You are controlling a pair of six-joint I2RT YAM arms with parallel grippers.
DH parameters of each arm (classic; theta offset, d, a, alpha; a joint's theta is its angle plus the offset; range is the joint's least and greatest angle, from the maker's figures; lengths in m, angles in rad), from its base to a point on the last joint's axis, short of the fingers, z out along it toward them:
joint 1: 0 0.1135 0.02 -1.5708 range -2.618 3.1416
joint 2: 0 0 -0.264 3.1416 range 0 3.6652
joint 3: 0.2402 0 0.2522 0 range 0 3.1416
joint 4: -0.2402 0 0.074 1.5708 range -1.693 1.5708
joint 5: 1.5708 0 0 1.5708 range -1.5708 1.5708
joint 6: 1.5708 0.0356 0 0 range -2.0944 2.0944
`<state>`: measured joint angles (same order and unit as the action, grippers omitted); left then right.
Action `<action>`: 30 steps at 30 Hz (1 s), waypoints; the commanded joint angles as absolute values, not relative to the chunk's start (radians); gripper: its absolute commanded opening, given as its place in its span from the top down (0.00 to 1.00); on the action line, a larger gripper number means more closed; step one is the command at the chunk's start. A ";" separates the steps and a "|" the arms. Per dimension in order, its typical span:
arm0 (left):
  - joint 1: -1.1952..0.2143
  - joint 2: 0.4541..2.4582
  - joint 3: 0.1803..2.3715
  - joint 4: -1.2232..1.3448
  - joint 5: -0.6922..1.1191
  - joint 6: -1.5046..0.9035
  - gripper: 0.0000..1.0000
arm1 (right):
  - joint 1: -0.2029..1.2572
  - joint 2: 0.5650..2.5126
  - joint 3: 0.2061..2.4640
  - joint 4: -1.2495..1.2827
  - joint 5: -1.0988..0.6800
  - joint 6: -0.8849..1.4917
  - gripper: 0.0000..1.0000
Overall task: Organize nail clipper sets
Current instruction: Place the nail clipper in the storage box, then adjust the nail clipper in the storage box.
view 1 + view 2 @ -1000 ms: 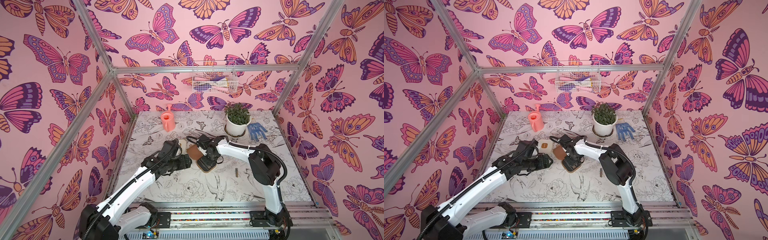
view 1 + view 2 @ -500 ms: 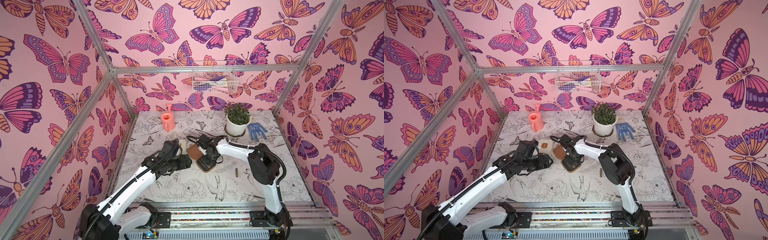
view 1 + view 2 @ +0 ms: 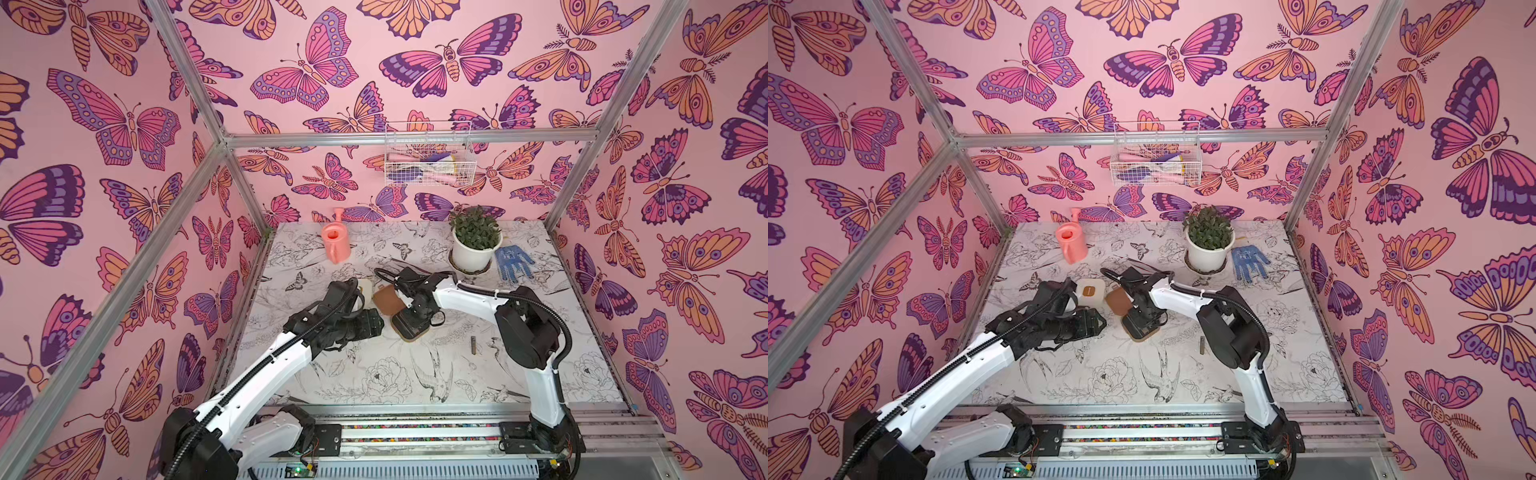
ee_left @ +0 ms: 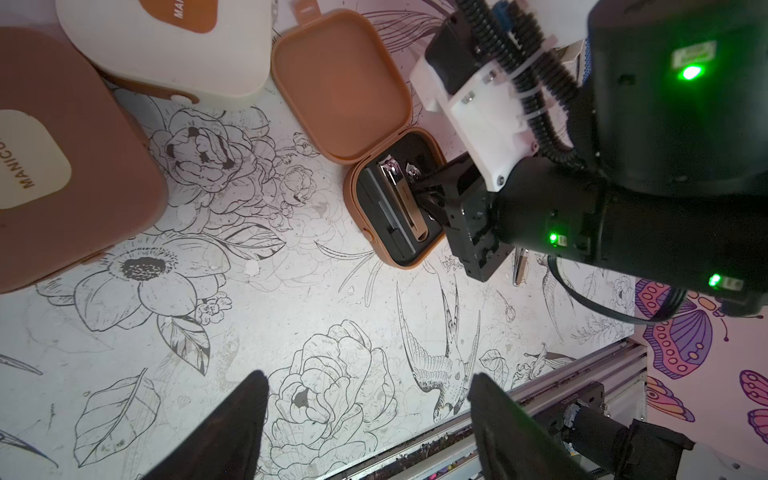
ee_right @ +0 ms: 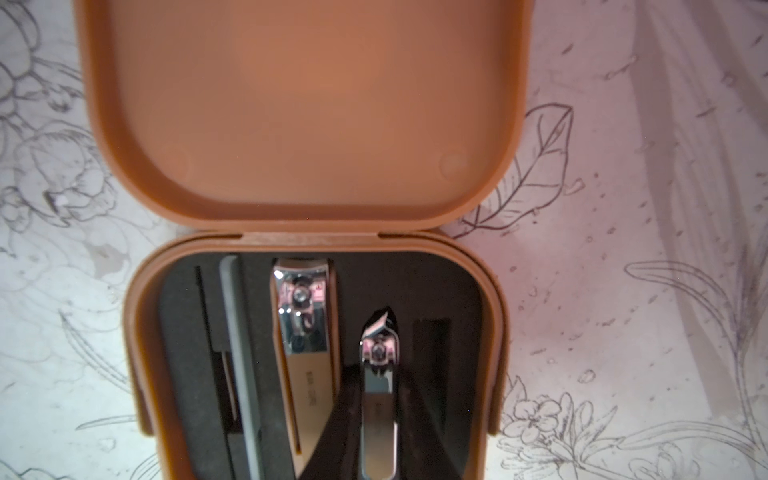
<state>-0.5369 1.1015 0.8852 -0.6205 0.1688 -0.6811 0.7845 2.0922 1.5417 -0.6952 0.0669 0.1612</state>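
Barely any motion in the top views over the last second. The right gripper (image 4: 422, 195) was already nose-down in the open case (image 5: 492, 332) and hasn't left. Its fingers straddle the small clipper (image 5: 376, 353), which lies in the black liner (image 5: 187, 332) next to the big clipper (image 5: 305, 328). The grey file (image 5: 239, 353) is slotted further over. The fingers hug the clipper's sides; can't tell if they're pinching or have just let go. My read: seating is basically done, release and back-out come next.

The left gripper (image 4: 367, 374) hangs over bare table (image 4: 291, 291) near the case, jaws apart, empty.

Other sets: cream case (image 3: 1090, 291) and brown case (image 4: 62, 166), both shut, side by side just beyond the open lid.

Hard to see:
- The brown case is under the left arm (image 3: 270, 365) in both top views and cut off in the left wrist view.
- The small clipper's rear end runs out of the right wrist view.
- Dark recess (image 5: 432, 336) beside it: can't say whether it's empty.
- A small dark bar (image 3: 473, 344) lies loose on the table, well apart from the case. Too small to identify, probably a stray tool.
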 commanded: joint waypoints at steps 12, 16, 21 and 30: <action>-0.537 1.101 0.877 -0.612 0.175 -0.673 0.22 | 0.778 2.029 1.575 -0.718 0.069 0.174 0.70; -0.537 1.109 0.879 -0.610 0.176 -0.673 0.22 | 0.778 2.002 1.580 -0.717 0.064 0.180 0.68; -0.537 1.110 0.876 -0.607 0.179 -0.673 0.22 | 0.778 1.976 1.577 -0.725 0.055 0.186 0.71; -0.537 1.101 0.868 -0.604 0.176 -0.675 0.22 | 0.778 1.948 1.489 -0.746 0.034 0.187 0.97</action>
